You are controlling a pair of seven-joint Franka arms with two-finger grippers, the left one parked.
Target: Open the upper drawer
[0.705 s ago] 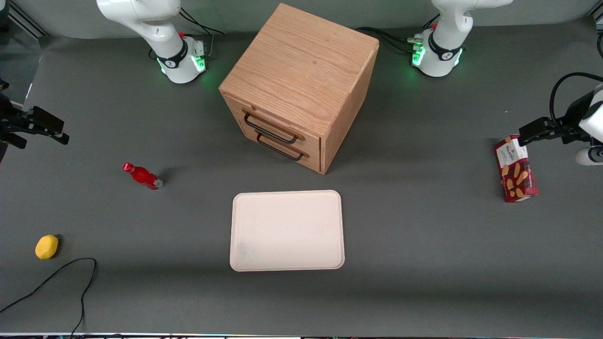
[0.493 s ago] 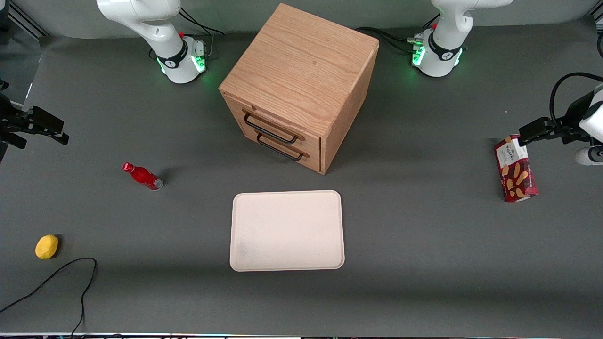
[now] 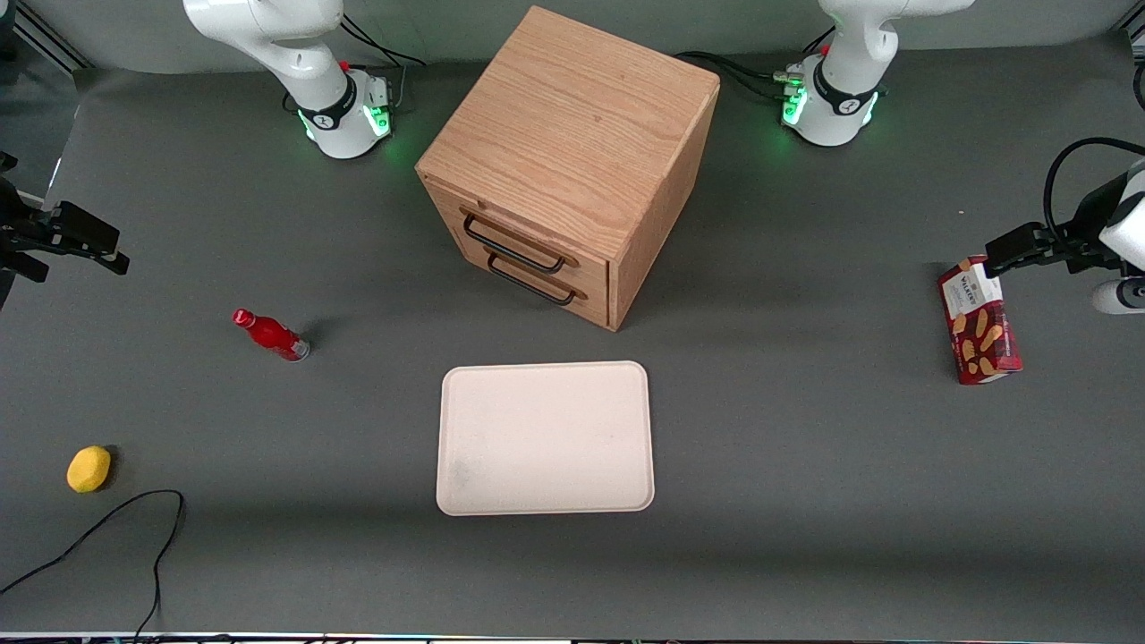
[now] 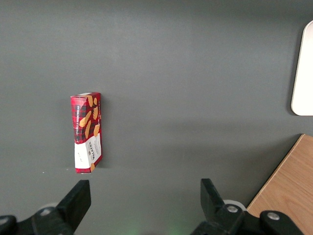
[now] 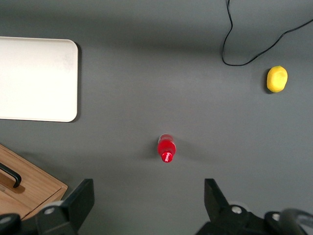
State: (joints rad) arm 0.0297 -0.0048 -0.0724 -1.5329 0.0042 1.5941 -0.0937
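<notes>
Oak cabinet (image 3: pixel 572 152) standing mid-surface (image 3: pixel 805 465), farther from the front camera than the cream tray (image 3: pixel 545 438). Upper drawer (image 3: pixel 519 234) shut flush, thin black wire handle (image 3: pixel 512 245) just above the bottom drawer's (image 3: pixel 535 284). Gripper (image 3: pixel 85 241) hovering high at the working arm's end of the surface, well apart from the cabinet, jaws spread wide and pinching nothing. Red bottle (image 5: pixel 166 149) upright on the surface beneath the gripper; yellow lemon (image 5: pixel 277 79) and black cable (image 5: pixel 254 39) nearer the front camera.

The claw (image 5: pixel 146 203) hangs high above the table, its fingers (image 5: pixel 80 198) spread wide.
</notes>
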